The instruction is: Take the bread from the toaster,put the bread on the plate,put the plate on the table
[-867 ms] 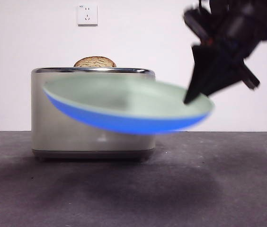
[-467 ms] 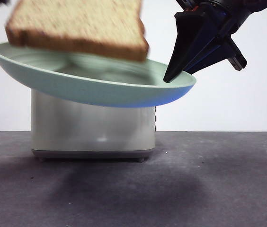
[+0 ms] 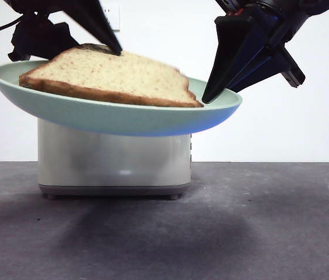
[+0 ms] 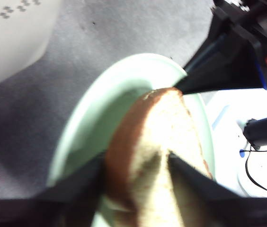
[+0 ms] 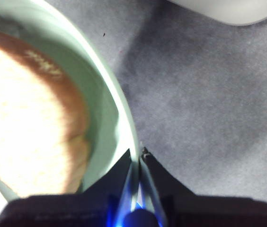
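The pale mint-green plate (image 3: pixel 123 116) hangs tilted in the air in front of the cream toaster (image 3: pixel 115 160). My right gripper (image 3: pixel 208 96) is shut on the plate's right rim (image 5: pixel 124 118), with its jaws pinching the edge (image 5: pixel 138 153). The bread (image 3: pixel 112 76) lies flat on the plate. My left gripper (image 3: pixel 109 46) comes in from the upper left. In the left wrist view its jaws (image 4: pixel 136 163) are opening on both sides of the bread (image 4: pixel 157 132), over the plate (image 4: pixel 100 104). The bread also shows in the right wrist view (image 5: pixel 24 118).
The dark grey table (image 3: pixel 240 221) lies below the plate, with the plate's shadow on it. A wall socket (image 3: pixel 113 14) is partly hidden behind the left arm. The toaster shows at the edges of both wrist views (image 4: pixel 10 33) (image 5: pixel 228 9).
One second ago the left gripper held the bread higher up and the plate hung lower. The plate has risen, and the bread has come down onto it with the left gripper.
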You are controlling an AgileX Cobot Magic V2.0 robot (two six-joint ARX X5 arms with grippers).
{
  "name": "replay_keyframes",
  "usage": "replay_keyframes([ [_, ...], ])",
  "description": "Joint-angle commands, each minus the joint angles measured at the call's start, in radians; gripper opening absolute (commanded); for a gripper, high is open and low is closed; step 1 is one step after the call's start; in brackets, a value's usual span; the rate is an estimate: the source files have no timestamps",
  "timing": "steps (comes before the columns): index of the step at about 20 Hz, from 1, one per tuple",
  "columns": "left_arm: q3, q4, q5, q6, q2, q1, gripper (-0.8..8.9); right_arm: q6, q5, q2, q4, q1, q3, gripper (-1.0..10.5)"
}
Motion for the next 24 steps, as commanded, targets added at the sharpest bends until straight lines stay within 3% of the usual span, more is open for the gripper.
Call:
replay_keyframes([
  [1,-0.003,0.01,-0.003,0.001,0.003,-0.005,4.49,0.01,-0.017,0.001,0.013,0.002,-0.003,-0.1],
  [8,0.096,-0.012,-0.01,0.006,0.003,-0.01,4.49,0.01,-0.016,0.001,-0.012,0.002,-0.003,-0.1],
  [16,0.356,-0.172,-0.006,0.04,-0.005,-0.009,4.33,0.01,-0.013,-0.006,-0.019,-0.002,-0.003,-0.1],
  [18,0.423,-0.221,-0.008,0.063,-0.021,-0.009,2.96,0.01,0.012,-0.029,-0.022,-0.012,-0.003,-0.1],
  [20,0.478,-0.246,-0.009,0.086,-0.048,-0.009,0.34,0.011,0.059,-0.071,-0.029,-0.027,-0.003,-0.1],
  [21,0.501,-0.253,-0.011,0.099,-0.063,-0.009,-0.07,0.014,0.068,-0.1,-0.036,-0.039,-0.003,-0.1],
  [24,0.535,-0.256,-0.056,0.128,-0.121,-0.009,-0.08,0.018,0.102,-0.19,-0.072,-0.106,-0.002,-0.1],
])
